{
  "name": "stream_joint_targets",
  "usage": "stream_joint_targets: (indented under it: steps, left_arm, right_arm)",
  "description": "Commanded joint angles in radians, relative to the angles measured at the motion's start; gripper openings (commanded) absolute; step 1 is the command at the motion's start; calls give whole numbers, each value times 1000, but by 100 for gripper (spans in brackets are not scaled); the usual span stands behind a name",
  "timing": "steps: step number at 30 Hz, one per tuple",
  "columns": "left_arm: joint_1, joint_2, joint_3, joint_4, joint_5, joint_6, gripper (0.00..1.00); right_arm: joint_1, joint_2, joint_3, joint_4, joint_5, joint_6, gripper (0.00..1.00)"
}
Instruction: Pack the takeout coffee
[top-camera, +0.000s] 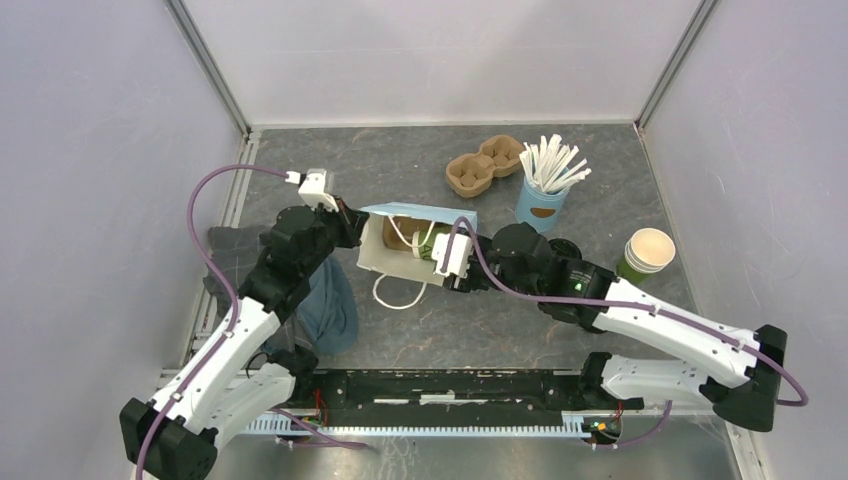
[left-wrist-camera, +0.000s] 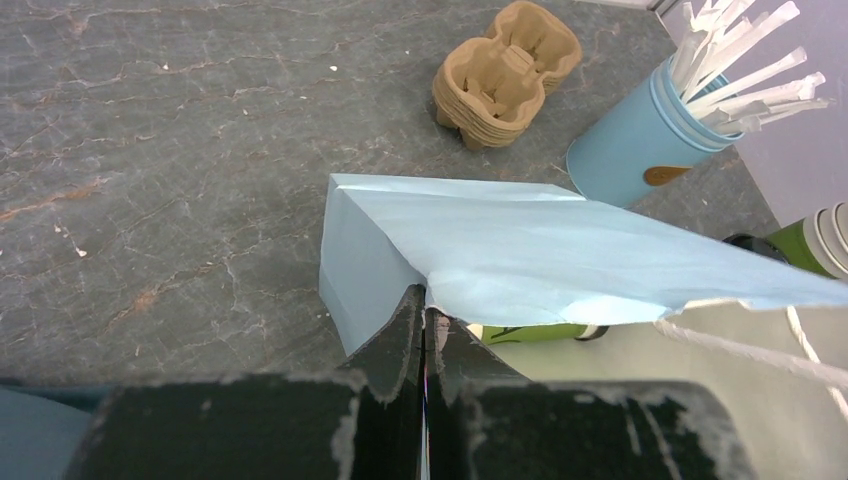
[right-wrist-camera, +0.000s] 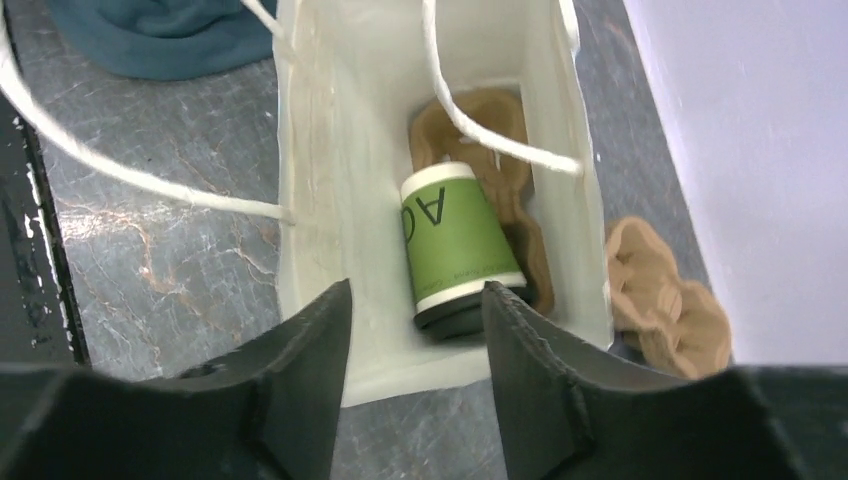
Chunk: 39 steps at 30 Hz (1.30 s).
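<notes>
The left gripper (left-wrist-camera: 424, 335) is pinched tight on the upper edge of a light-blue paper bag (left-wrist-camera: 520, 240) with a white inside, which stands upright on the grey marbled table (top-camera: 400, 160). It holds that side up, so the mouth gapes.

The right gripper (right-wrist-camera: 415, 295) sits at the bag's mouth with its two black fingers (right-wrist-camera: 310, 360) spread wide and gripping nothing. Below its fingertips, inside the bag, lies the small green paper coffee cup (right-wrist-camera: 455, 245) with a round black plastic lid (right-wrist-camera: 462, 322). The cup is on its side, its lid towards the bag's right side and its base towards the left side. It rests on a brown moulded-pulp cup carrier (right-wrist-camera: 500, 130) on the bag's bottom. The bag's white cord handles (right-wrist-camera: 500, 150) loop across the opening.

Beyond the far side of the bag stands a stack of brown pulp carriers (top-camera: 485, 168). Beside it is a light-blue cup (top-camera: 541, 205) holding white sticks (top-camera: 553, 165). A lidless green paper cup (top-camera: 648, 252) stands well off to the bag's right, behind the right arm. A dark teal cloth (top-camera: 328, 310) lies on the near left side of the bag, under the left arm.
</notes>
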Motion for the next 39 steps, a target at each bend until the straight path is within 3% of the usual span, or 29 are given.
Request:
stream_joint_targets:
  steps: [1, 7, 15, 20, 29, 39]
  left_arm:
    - [0, -14, 28, -52, 7, 46, 2]
    - [1, -19, 23, -48, 16, 36, 2]
    - [-1, 1, 38, -52, 17, 40, 2]
    - [0, -6, 32, -47, 17, 45, 2]
    - [-1, -54, -13, -1, 49, 56, 2]
    - [-3, -74, -48, 24, 97, 45, 2]
  right_arm:
    - [-2, 40, 24, 87, -171, -122, 53]
    - [27, 207, 130, 132, -237, -235, 36]
    - [88, 339, 208, 161, -39, -342, 26]
    - [80, 436, 251, 165, 133, -362, 30]
    - [6, 471, 261, -1, 28, -376, 45]
    - [-56, 519, 226, -6, -13, -383, 65]
